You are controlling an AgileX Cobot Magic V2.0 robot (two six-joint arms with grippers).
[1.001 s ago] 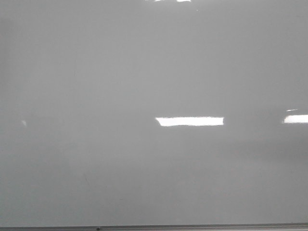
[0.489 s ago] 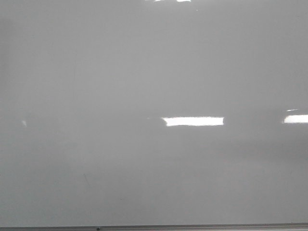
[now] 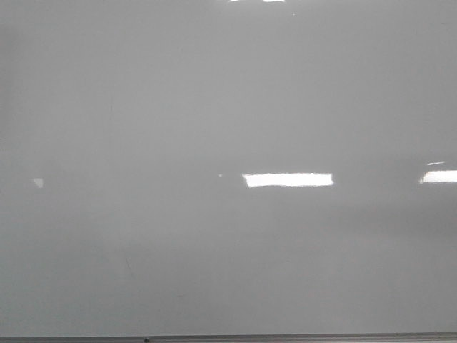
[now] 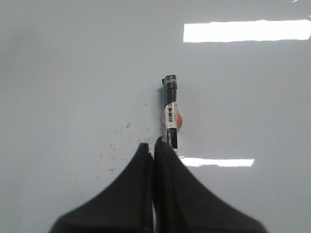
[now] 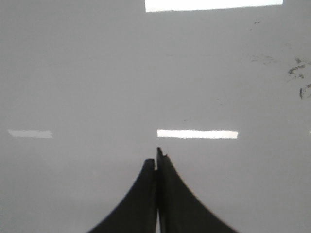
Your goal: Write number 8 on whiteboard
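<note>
While the left gripper [image 4: 154,145] has its fingers shut on nothing, short of a marker [image 4: 170,112] whose long axis runs upright along the whiteboard [image 3: 214,107], the right gripper [image 5: 156,158] is pressed together empty, and no 8 shows yet.

Left gripper [image 4: 154,148]: two matte black fingers [image 4: 131,194], broad at the base, each outer edge curving inward to a narrow tip; the inner faces meet along a straight seam with a thin pale sliver low down. No screws, cables or markings visible. Right gripper [image 5: 156,158]: same matte black, same flared and tapering profile; one finger [image 5: 167,194] ends in a slightly taller pointed tip than its neighbour, with a thin pale slit at the seam's base. Surfaces plain, unlabelled.
</note>
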